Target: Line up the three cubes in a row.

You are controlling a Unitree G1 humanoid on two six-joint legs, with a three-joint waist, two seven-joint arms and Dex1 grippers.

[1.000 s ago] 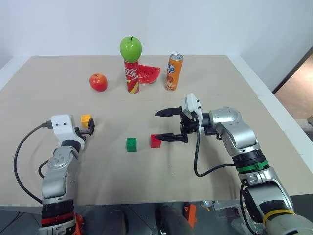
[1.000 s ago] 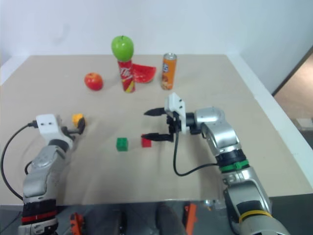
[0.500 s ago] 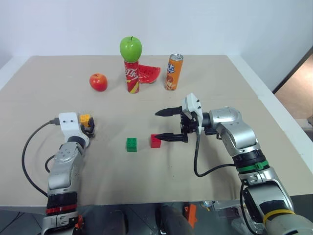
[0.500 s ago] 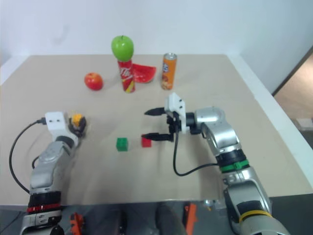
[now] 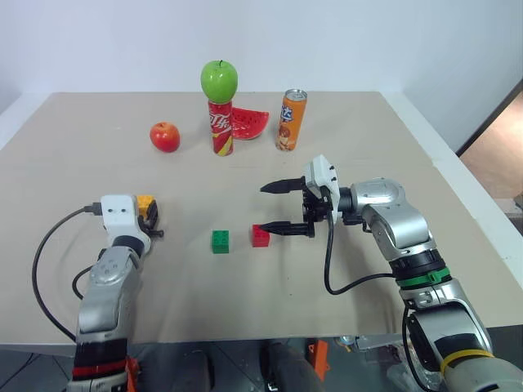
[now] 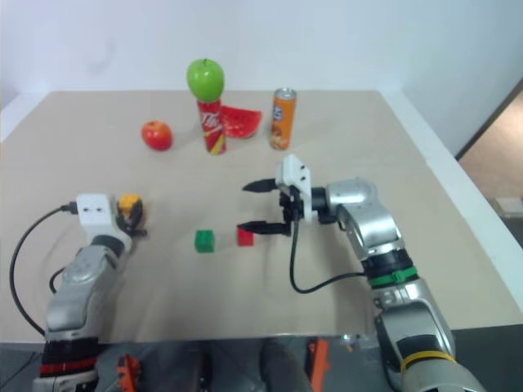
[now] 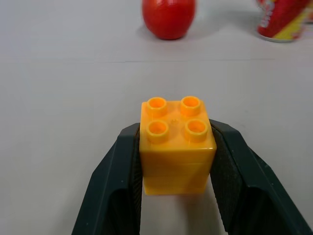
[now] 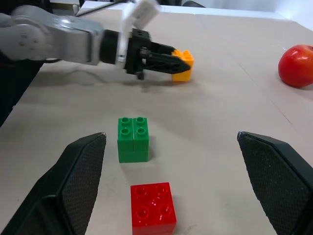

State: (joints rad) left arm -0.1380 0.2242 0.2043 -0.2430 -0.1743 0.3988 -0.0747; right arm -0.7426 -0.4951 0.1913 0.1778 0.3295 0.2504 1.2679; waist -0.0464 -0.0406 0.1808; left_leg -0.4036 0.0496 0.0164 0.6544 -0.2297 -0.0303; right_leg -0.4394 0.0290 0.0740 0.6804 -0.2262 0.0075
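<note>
My left gripper (image 5: 149, 214) is shut on the yellow-orange cube (image 5: 146, 203) at the left of the table, low over the tabletop. In the left wrist view the two black fingers (image 7: 116, 176) press the sides of this cube (image 7: 176, 147), its studs facing up. The green cube (image 5: 220, 241) and the red cube (image 5: 261, 235) sit side by side with a small gap at the table's middle. My right gripper (image 5: 263, 211) hangs open, pointing left, its lower finger just right of the red cube. The right wrist view shows the green cube (image 8: 133, 139) and the red cube (image 8: 152, 207).
At the back of the table (image 5: 368, 302) stand a red apple (image 5: 164, 136), a red can (image 5: 221, 128) with a green apple (image 5: 219, 80) on top, a watermelon slice (image 5: 249, 124) and an orange can (image 5: 291, 120). A black cable loops from each wrist.
My left gripper has closed on the yellow-orange cube and shifted slightly right and back toward me. The right arm, the green cube and the red cube have stayed put.
</note>
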